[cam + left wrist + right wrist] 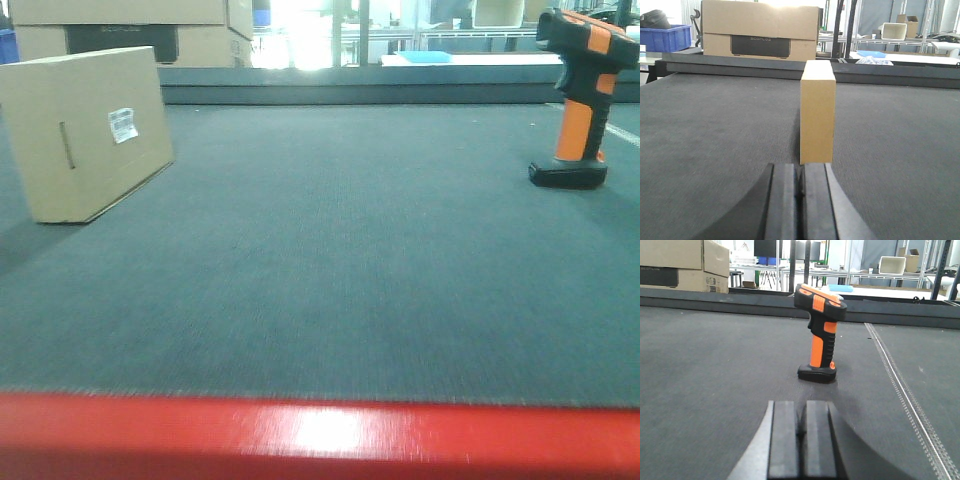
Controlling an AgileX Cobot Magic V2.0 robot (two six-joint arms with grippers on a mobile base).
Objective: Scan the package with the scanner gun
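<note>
The scanner (820, 335) is standing ahead of the closed right hand (801, 435); rigid, likely top-heavy, best gripped by its handle (816, 351). The package (817, 112) is standing edge-on before the closed left hand (800, 195).

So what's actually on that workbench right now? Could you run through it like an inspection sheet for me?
Surface: dark grey mat with a red front edge and a pale seam line along its right side.
Job's things: package stands on a narrow side at the left, white label on its broad face; scanner gun stands upright on its base at the right.
Clutter: nothing seen.
Grippers: left gripper shut, empty, lined up with the package; right gripper shut, empty, facing the scanner gun.
Cables: nothing seen.
Surroundings: stacked cardboard boxes, blue bin and white tub beyond the mat.
</note>
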